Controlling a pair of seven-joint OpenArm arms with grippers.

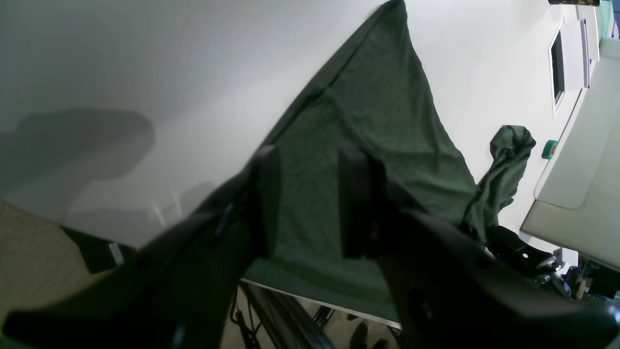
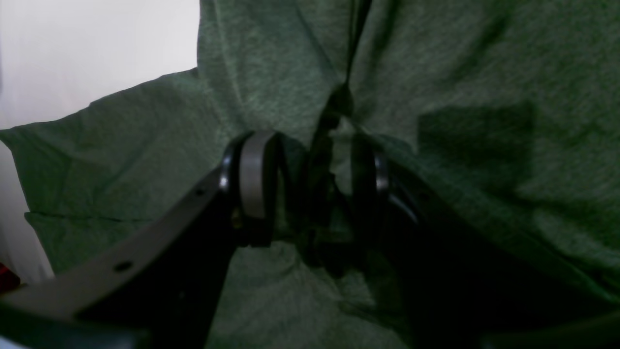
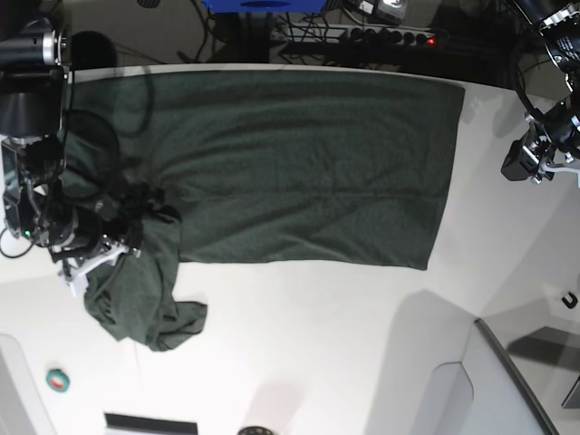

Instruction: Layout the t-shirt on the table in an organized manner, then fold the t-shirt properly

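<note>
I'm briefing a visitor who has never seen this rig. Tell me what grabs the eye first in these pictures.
The dark green t-shirt dominates, its body spread wide across the far side of the white table. At the base view's left it bunches into a crumpled clump, where the right gripper is partly open around a pinch of fabric. The left gripper hangs open over bare table just past the shirt's opposite end.

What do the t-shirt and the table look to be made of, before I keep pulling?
The t-shirt: soft thin knit, probably cotton jersey, matte and heathered dark green; it bunches and drapes limply near the right gripper. The table: smooth hard white top, likely laminate, with a faint sheen and soft shadows.
</note>
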